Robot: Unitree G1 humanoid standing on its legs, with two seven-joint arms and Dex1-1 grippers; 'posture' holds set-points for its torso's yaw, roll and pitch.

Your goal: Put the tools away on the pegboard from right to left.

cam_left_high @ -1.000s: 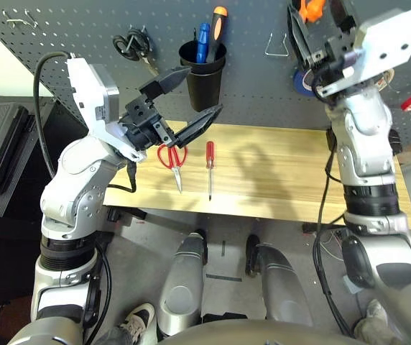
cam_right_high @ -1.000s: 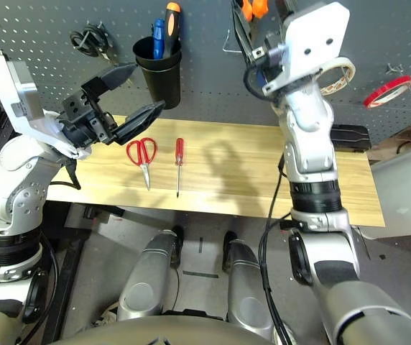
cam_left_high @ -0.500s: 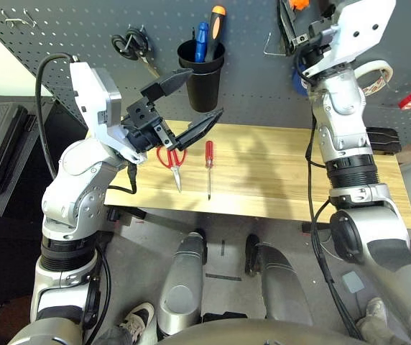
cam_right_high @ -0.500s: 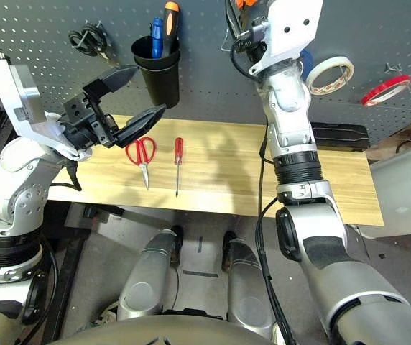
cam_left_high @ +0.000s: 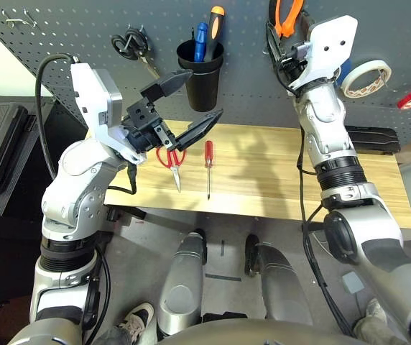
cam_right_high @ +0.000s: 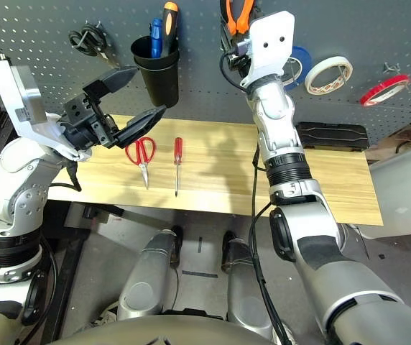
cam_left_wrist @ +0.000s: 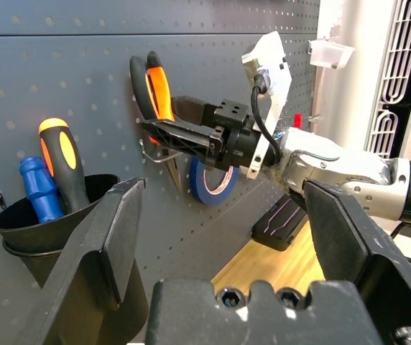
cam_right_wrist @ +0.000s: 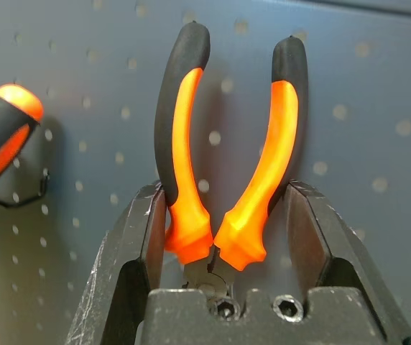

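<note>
Our right gripper (cam_right_wrist: 223,237) is clenched on the pliers (cam_right_wrist: 227,158), one finger outside each orange-and-black handle, the handles pointing up against the pegboard (cam_left_high: 69,29). On the pegboard, the pliers sit to the right of the black cup (cam_left_high: 200,72), with a blue tape roll (cam_right_high: 300,63), a white tape roll (cam_right_high: 330,75) and the red tape ring (cam_right_high: 386,90) farther right of the cup. Our left gripper (cam_left_high: 187,100) hangs released and empty just in front of the cup. Below the cup, on the wooden table (cam_left_high: 277,172), the red scissors (cam_left_high: 172,159) and screwdriver (cam_left_high: 208,167) lie side by side. Black scissors (cam_left_high: 134,47) hang left of the cup.
</note>
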